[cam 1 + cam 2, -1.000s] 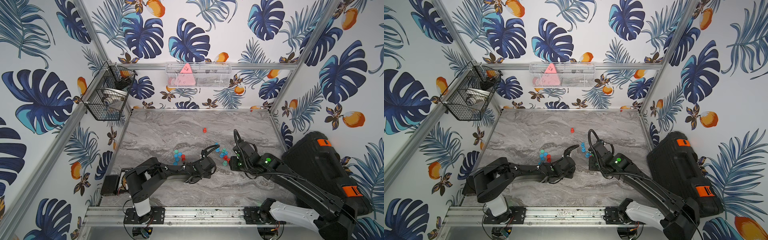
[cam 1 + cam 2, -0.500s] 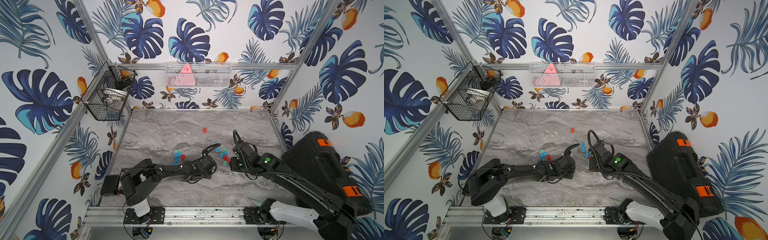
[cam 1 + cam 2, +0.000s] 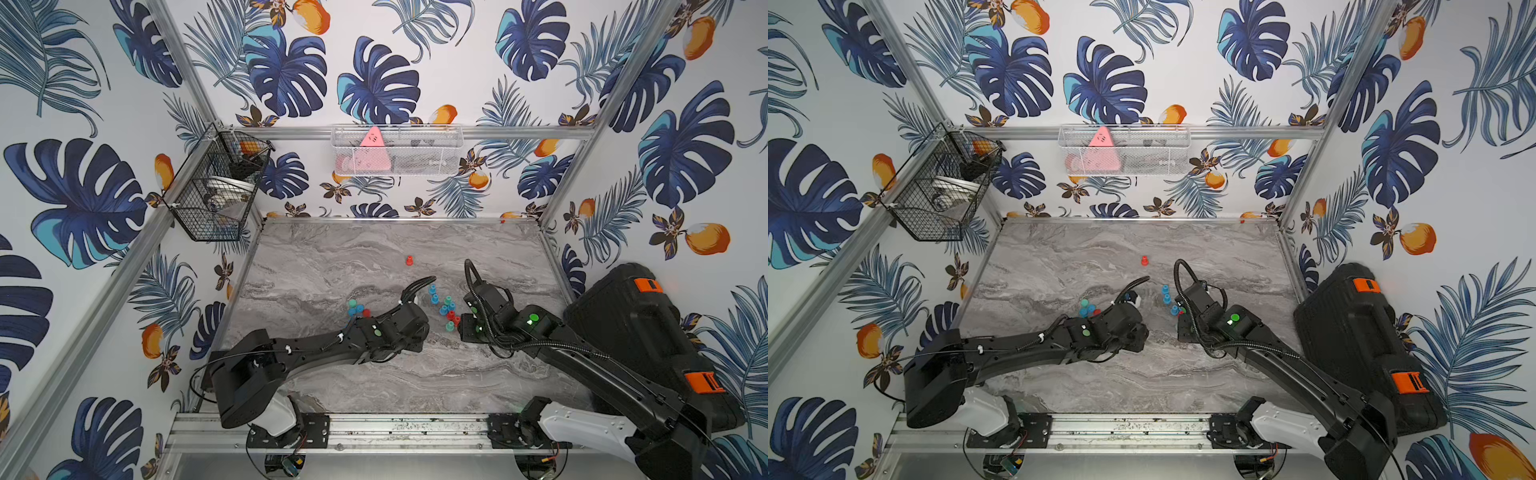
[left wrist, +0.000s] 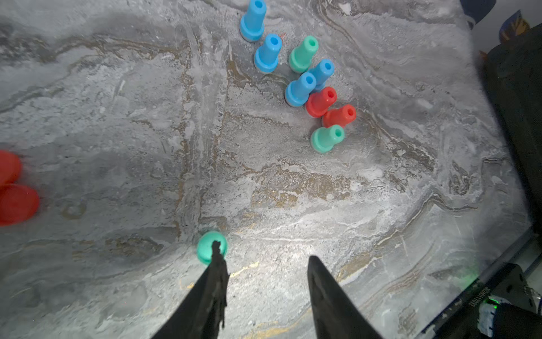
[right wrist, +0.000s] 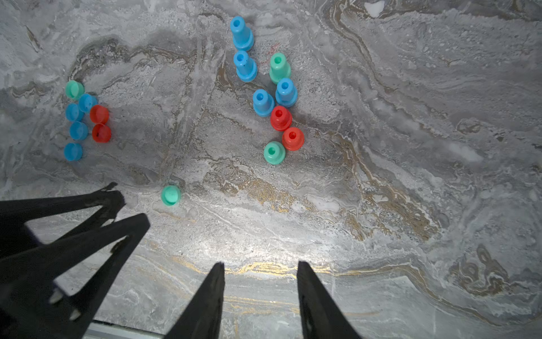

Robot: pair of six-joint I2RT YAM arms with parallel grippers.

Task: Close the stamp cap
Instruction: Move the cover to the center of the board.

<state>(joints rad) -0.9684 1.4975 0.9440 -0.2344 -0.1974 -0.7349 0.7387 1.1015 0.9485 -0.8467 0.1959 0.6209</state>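
Currently: green cap (image 5: 170,195), small, round, on bench (image 5: 381,205) apart from upright stamps (image 5: 281,118); left gripper (image 4: 264,251) and right gripper (image 5: 261,263) jaws spread, empty

This is a robot test cell in a lab: the left arm (image 3: 316,349) and the right arm (image 3: 582,357) stand mounted on an aluminium rail (image 3: 395,428) at the front edge of a marble-pattern counter (image 3: 332,257). Aluminium posts (image 3: 185,62) frame the walls with leaf wallpaper (image 3: 291,75), where a black wire basket (image 3: 208,208) and a white mesh basket (image 3: 415,153) hang.
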